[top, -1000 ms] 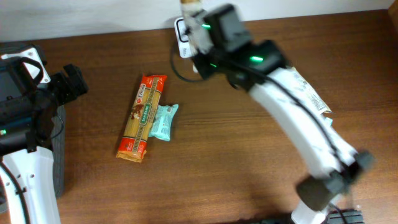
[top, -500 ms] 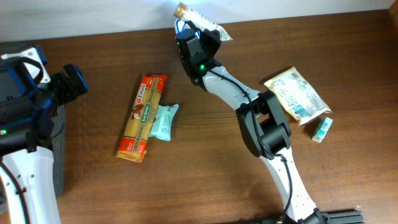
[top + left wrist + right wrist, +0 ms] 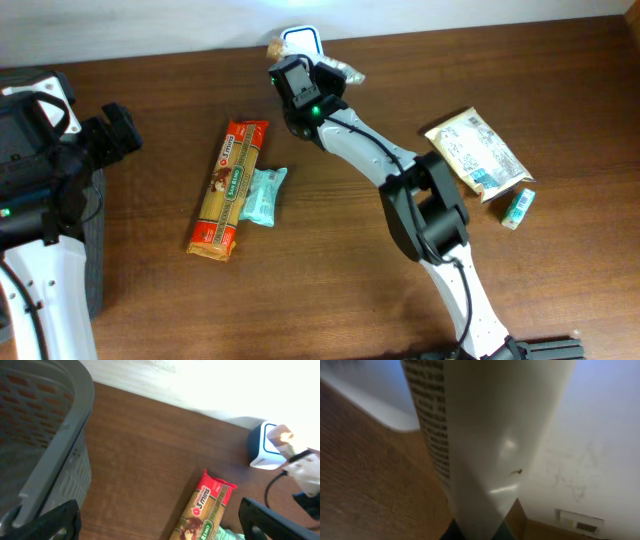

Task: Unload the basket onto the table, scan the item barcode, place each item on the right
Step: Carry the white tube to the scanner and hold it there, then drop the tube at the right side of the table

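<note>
From above, the brown wooden worktop [image 3: 330,280] meets a white wall [image 3: 150,25] at 12 o'clock, where the right hand [image 3: 300,68], pinching one crinkled packet [image 3: 346,70], half hides the single scanner [image 3: 300,38]; four packs lie loose: pasta [image 3: 230,187], teal bar [image 3: 262,195], beige pouch [image 3: 478,150], small teal pack [image 3: 517,208]. The left wrist view shows the left hand [image 3: 157,510] spread wide, one grey basket [image 3: 60,435] cut off at 9 o'clock. The right wrist view is filled by the blurred packet, its print unreadable.
</note>
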